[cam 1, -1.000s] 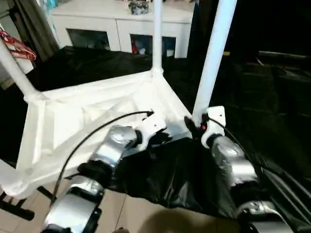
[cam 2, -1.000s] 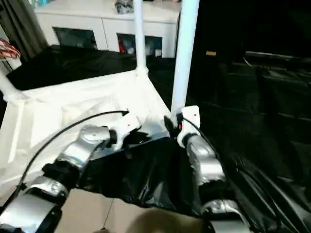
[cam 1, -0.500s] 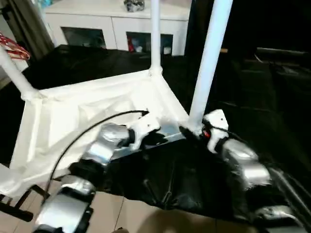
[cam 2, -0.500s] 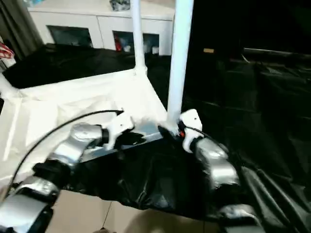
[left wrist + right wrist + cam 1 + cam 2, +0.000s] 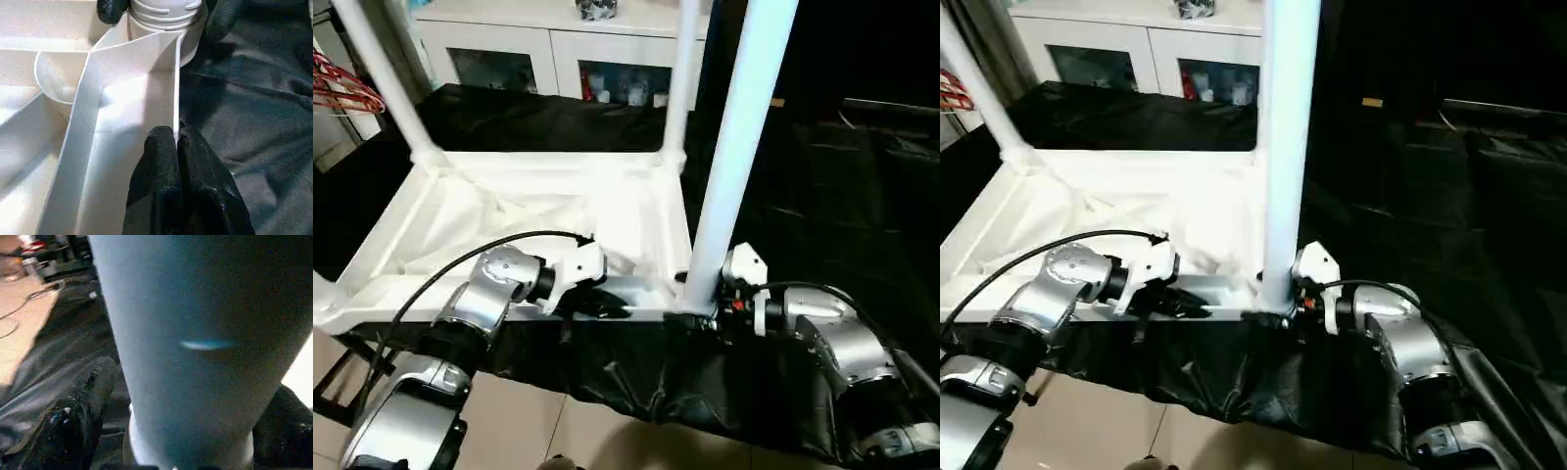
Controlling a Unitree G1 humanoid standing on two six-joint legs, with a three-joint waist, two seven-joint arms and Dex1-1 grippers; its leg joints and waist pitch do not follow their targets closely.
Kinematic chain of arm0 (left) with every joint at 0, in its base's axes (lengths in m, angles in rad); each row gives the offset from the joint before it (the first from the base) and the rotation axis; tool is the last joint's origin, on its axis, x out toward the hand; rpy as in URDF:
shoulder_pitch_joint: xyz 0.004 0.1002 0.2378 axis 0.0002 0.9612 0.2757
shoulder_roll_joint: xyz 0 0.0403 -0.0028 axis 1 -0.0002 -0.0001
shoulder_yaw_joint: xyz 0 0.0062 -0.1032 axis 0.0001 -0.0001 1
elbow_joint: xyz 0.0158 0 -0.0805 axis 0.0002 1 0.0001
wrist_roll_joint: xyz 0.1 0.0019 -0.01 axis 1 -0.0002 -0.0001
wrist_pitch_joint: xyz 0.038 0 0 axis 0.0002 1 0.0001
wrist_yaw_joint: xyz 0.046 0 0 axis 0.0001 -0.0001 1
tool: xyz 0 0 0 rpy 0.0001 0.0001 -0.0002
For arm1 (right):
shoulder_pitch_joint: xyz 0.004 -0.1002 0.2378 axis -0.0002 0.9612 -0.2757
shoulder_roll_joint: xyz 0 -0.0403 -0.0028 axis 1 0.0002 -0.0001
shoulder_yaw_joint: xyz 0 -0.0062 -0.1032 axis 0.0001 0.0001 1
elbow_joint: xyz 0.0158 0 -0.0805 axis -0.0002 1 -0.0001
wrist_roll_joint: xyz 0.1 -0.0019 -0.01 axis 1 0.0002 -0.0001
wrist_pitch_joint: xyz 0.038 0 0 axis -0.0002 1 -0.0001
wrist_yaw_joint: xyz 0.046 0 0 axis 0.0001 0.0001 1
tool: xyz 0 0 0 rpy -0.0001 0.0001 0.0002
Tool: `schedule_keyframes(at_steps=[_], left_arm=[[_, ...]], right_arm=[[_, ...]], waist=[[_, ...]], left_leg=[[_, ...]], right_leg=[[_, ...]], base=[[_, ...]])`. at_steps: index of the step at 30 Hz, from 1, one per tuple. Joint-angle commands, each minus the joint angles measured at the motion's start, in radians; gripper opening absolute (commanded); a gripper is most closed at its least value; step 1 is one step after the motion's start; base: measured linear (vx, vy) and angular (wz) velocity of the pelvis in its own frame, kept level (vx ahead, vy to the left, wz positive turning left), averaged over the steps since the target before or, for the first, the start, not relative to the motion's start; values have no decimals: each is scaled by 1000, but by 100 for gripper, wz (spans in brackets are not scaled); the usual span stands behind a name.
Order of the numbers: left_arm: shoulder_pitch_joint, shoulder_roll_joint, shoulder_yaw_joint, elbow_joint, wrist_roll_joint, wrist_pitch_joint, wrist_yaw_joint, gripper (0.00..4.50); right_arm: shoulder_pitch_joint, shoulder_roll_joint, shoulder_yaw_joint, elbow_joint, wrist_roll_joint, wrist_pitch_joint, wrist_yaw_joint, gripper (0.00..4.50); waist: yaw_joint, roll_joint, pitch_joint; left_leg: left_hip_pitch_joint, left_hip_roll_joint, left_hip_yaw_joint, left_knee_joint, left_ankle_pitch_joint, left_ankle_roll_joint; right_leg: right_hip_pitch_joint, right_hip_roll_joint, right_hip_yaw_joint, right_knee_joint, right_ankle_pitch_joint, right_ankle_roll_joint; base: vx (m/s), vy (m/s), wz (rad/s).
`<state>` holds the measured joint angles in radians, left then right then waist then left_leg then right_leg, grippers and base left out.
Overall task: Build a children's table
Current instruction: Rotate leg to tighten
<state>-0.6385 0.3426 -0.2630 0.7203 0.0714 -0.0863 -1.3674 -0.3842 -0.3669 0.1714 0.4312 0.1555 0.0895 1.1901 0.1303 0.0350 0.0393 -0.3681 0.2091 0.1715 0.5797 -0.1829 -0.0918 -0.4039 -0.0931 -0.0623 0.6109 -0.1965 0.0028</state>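
At the near rim of the upturned children's table [image 5: 558, 211], my left hand [image 5: 177, 142] pinches it shut. My right hand [image 5: 186, 431] straddles the corner leg [image 5: 734, 147], fingers [image 5: 83, 396] spread. Black sheet [image 5: 842, 196] lies clear rightward.

Work surface draped in a black sheet [image 5: 862, 206], wrinkled, its near edge hanging over a tiled floor [image 5: 568, 431]. On it: one children's table [image 5: 538, 211], all white, upside down, ribbed underside up, legs upright, occupying the left half.
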Motion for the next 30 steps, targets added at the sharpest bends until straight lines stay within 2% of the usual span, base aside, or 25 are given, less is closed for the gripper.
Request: schedule_keyframes(at_steps=[1,4,6,9,11,19,21,22,23,25,27,28,29,30], left_arm=[[-34,-17,-8,-17,-29,-15,3,0],[-38,-9,-8,-13,-31,-19,-12,0],[-41,-2,-8,-6,-31,-24,-21,0],[-43,1,-8,0,-28,-29,-27,0],[-44,0,-6,2,-27,-29,-29,0],[-39,-25,-1,8,-24,-22,21,0],[-39,-32,-3,11,-13,-20,48,0],[-42,-55,-5,23,12,-6,120,0],[-42,-59,-5,25,15,-6,130,0],[-53,-101,2,43,34,14,231,0],[-59,-139,2,45,40,33,286,0],[-60,-152,1,46,43,39,303,0],[-63,-168,-1,45,47,47,323,0],[-68,-190,-4,50,54,58,358,0]], right_arm=[[14,19,89,-50,5,20,79,362],[14,8,99,-62,6,31,95,353],[15,7,105,-64,1,30,101,321],[17,11,111,-64,-7,23,99,315],[22,15,113,-70,-1,36,103,283],[38,53,88,-64,4,21,31,266],[39,69,78,-56,-1,19,-5,265],[35,110,54,-28,-16,18,-103,265],[33,116,51,-23,-19,16,-117,265],[8,178,14,50,-58,2,-291,265],[-13,223,-19,103,-73,0,-413,265],[-19,237,-29,118,-74,0,-446,265],[-26,258,-46,133,-70,8,-491,265],[-38,287,-68,153,-65,19,-553,265]], waist=[[3,-9,-60],[9,-8,-62],[11,-7,-63],[11,-8,-62],[12,-8,-63],[12,-4,-62],[11,-3,-57],[9,-3,-56],[7,-3,-54],[2,-7,-48],[-6,-9,-45],[-11,-9,-46],[-14,-15,-46],[-15,-13,-46]], left_leg=[[6,21,4,-62,-167,84],[8,22,4,-61,-155,82],[7,21,3,-60,-150,82],[7,21,3,-61,-160,77],[7,21,3,-61,-160,74],[8,20,3,-62,-171,67],[10,21,3,-67,-211,52],[11,21,2,-71,-232,40],[11,21,2,-73,-243,33],[16,18,-2,-81,-289,1],[16,14,-6,-86,-304,-17],[21,13,-7,-86,-312,-18],[20,14,-6,-86,-306,-12],[19,13,-6,-86,-302,-9]], right_leg=[[56,-48,34,-58,-53,-264],[54,-47,34,-56,-35,-264],[55,-47,34,-53,-19,-268],[55,-47,34,-55,-29,-267],[56,-47,34,-54,-29,-266],[55,-47,34,-56,-37,-265],[54,-48,34,-64,-100,-255],[53,-49,35,-68,-141,-245],[52,-50,36,-70,-164,-239],[49,-57,36,-86,-312,-196],[49,-56,36,-92,-393,-163],[47,-56,36,-98,-415,-150],[46,-54,37,-99,-400,-150],[46,-53,38,-98,-390,-151]], base=[[0,0,0],[0,0,0],[0,0,0],[0,0,0],[0,0,0],[0,0,0],[0,0,0],[0,0,0],[0,0,0],[0,0,0],[0,0,0],[0,0,0],[0,0,0],[0,0,0]])
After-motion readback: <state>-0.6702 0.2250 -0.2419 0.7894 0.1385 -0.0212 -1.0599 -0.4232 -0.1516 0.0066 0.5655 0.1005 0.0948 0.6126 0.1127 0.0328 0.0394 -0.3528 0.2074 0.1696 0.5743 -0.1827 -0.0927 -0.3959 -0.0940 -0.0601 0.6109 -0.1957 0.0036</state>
